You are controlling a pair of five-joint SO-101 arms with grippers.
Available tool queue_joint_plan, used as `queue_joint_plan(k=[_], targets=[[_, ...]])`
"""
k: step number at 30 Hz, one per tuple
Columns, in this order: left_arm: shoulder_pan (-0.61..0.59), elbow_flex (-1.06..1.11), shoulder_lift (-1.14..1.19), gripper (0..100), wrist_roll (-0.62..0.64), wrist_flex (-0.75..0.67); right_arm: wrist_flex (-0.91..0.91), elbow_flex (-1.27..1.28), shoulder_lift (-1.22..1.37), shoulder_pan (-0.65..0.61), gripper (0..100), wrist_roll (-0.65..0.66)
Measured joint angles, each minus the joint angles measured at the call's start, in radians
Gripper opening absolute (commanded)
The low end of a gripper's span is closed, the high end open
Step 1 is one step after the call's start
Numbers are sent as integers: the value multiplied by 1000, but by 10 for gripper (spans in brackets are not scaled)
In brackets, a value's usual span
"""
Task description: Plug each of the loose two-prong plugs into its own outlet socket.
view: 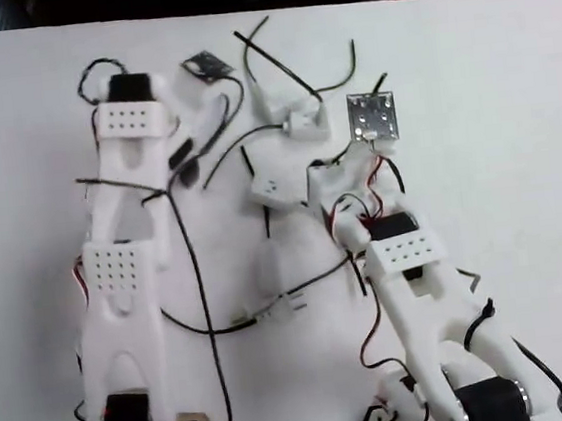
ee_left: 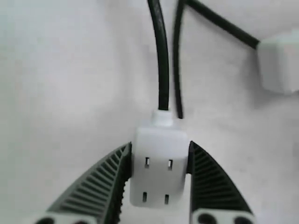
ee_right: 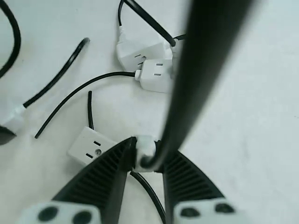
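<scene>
On table (view: 521,195), left hand (ee_left: 159,149) gripping socket (ee_left: 158,175), right hand (ee_right: 147,145) gripping plug (ee_right: 144,153)

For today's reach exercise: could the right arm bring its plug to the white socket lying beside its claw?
Probably yes. The socket lies close beside the right claw, slots facing up and uncovered. The claw is shut on the plug, whose own cord could drag.
</scene>
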Motion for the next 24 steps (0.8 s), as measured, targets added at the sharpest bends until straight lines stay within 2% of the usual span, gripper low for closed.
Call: queue_joint_plan(k=[5, 11, 17, 24], targets=[[74, 241, -133, 105, 49, -3, 0, 0, 0, 8, 17, 0], [114, 433, -239, 108, 64, -71, 0, -11, 0, 8, 17, 0], [158, 624, -302, 194, 64, -164, 0, -12, 0, 8, 17, 0], [164, 678, -390, 207, 81, -209, 0, -12, 0, 8, 17, 0]])
